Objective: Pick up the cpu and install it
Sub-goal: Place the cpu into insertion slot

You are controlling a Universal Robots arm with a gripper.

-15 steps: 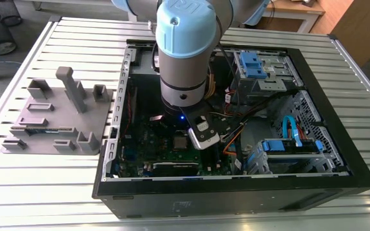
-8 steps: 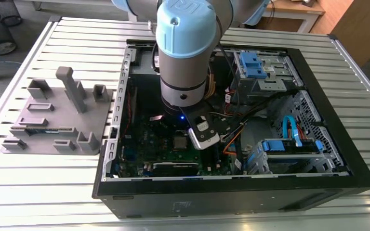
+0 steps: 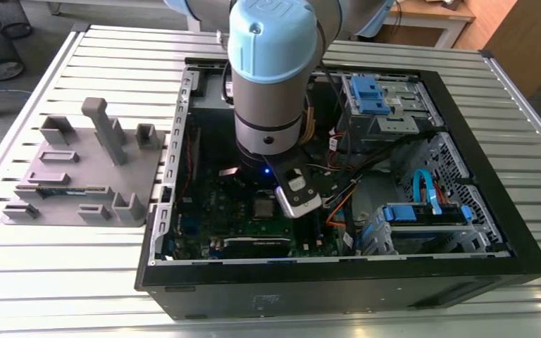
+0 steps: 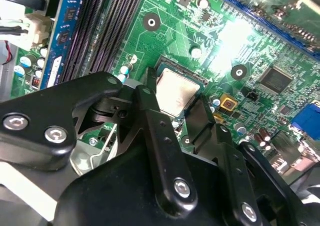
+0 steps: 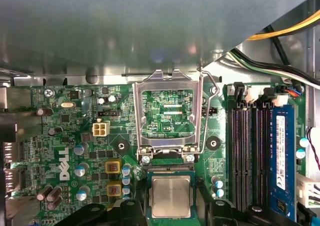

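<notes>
Green motherboard (image 5: 60,131): cpu (image 5: 171,196) flat, square-on.

The cpu (image 5: 171,196), square with a dull silvery top, lies flat in the socket (image 5: 148,196)

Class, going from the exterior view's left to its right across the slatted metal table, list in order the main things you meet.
Grey plastic block tray with upright posts → pale blue and silver robot arm → blue plastic drive brackets
</notes>
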